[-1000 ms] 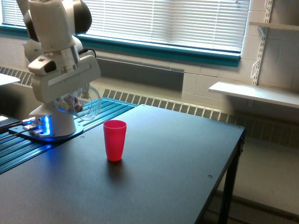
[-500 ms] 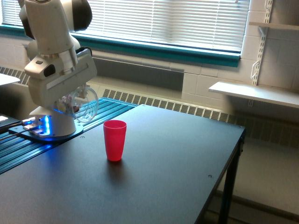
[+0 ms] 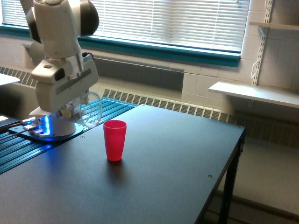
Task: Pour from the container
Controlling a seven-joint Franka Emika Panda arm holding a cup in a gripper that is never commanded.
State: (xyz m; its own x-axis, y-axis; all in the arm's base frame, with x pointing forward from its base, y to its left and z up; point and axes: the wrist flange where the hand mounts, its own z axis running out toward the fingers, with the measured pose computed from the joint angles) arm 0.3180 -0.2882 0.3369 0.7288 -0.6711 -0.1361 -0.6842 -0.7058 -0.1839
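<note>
Tool: white two-finger unit at the end of the white arm, closed around the container; the fingertips themselves are largely hidden under the tool's housing, so the grip is judged from the container hanging there with no other support.

Container: clear plastic, held in the air at the exterior view's left, tipped well over onto its side with the mouth facing the exterior view's right and slightly down. Small dark reddish bits show near its closed end, close to the tool; they appear not to have reached the rim.

Red cup: opaque, upright on the dark surface, open end up. It stands near the container, lower and toward the exterior view's right; the two are apart, and the container's mouth looks short of sitting directly over the cup's opening.

Progress: grasp and lift done, tilt well advanced. No stream or falling bits visible; whether the red cup holds anything cannot be told from this angle. Likely remaining: bring the mouth over the cup, tilt further, empty the contents.

Arm pose: upper links rise out of frame, the wrist bends down and rolls so the tool lies angled, above the blue-lit base.
</note>
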